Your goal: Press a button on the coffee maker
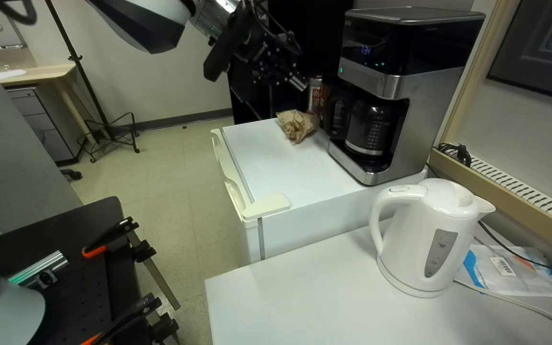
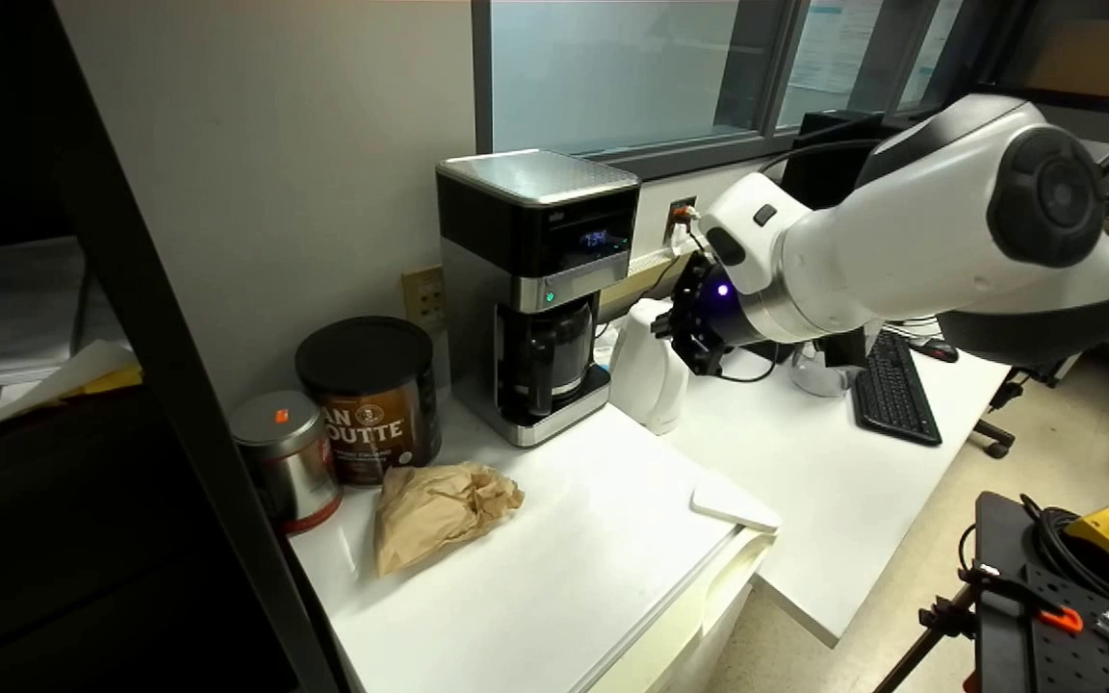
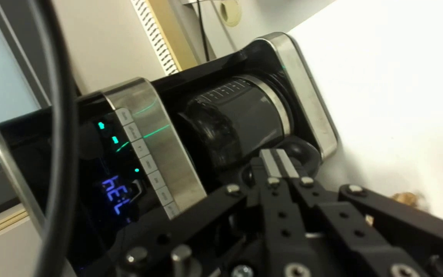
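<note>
One coffee maker stands upright on a low white unit, near the kettle, its long axis vertical, its display and carafe facing the gripper. In both exterior views the arm slopes down toward the coffee maker, the gripper ending apart from its front, angled obliquely downward. In the wrist view the fingertips are pressed together.

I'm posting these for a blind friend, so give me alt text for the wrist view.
A closed robot gripper is in front of a black-and-silver coffee maker seen sideways, its row of buttons beside green lights and a blue display. A dark carafe sits inside, and a black cable crosses the left side.
</note>
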Controlling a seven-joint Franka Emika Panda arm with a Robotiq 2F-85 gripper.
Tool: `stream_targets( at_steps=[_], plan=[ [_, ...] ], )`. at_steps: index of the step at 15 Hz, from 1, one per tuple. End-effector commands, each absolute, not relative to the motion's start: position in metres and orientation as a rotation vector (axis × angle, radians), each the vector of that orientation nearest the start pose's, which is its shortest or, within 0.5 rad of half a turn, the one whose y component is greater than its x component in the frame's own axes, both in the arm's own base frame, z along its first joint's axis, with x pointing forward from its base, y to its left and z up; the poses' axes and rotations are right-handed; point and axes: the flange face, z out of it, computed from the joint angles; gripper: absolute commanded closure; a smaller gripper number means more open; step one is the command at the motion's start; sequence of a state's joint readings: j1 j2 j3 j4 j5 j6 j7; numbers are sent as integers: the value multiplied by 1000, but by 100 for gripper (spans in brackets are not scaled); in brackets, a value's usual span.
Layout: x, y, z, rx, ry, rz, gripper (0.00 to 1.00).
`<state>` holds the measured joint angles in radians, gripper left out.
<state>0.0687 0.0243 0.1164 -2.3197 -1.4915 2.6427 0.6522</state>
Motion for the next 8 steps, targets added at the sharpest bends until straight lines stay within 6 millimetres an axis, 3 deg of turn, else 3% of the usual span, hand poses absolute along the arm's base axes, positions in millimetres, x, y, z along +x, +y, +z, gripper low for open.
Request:
stream_targets(
  at_steps=[1,8],
  plan=[
    [496,118,351,2352,974,672,100],
    [471,110,292,2708,955,430,100]
  ],
)
